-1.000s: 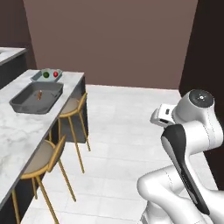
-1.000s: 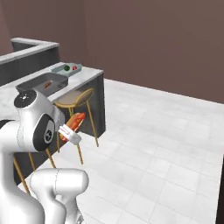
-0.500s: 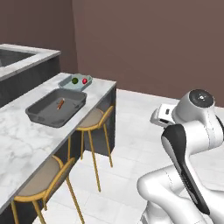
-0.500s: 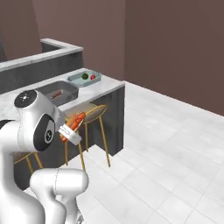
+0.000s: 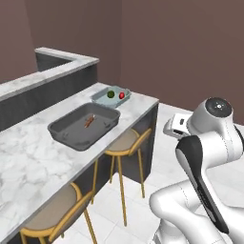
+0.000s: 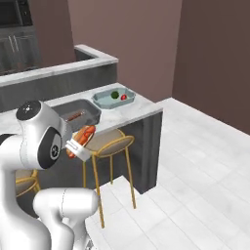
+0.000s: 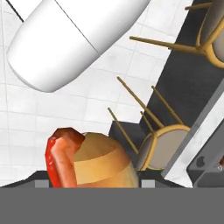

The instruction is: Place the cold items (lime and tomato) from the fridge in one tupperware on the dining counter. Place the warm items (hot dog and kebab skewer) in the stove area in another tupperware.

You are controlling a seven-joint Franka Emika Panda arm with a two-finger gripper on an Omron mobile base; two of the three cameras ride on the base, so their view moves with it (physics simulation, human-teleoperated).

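the gripper (image 6: pixel 82 141) sits close against the arm's upper body, pinching the hot dog (image 6: pixel 83 138); in the hand view the hot dog (image 7: pixel 89 161) lies between the jaws at 6 o'clock, its red sausage end at the bun's 9 o'clock side. on the marble dining counter (image 5: pixel 28 162) rests a dark grey tupperware (image 5: pixel 84 126) holding the kebab skewer (image 5: pixel 89 122) near its centre. at the dark tupperware's 1 o'clock, near the counter's far corner, stands a pale blue tupperware (image 5: pixel 111 96) with the green lime (image 5: pixel 110 94) and the red tomato (image 5: pixel 121 96) side by side inside it, the tomato at the lime's 3 o'clock. two gold-legged stools (image 5: pixel 125 143) stand under the counter edge. in the right base view the dark grey tupperware (image 6: pixel 77 113) lies at the pale blue one's 8 o'clock.
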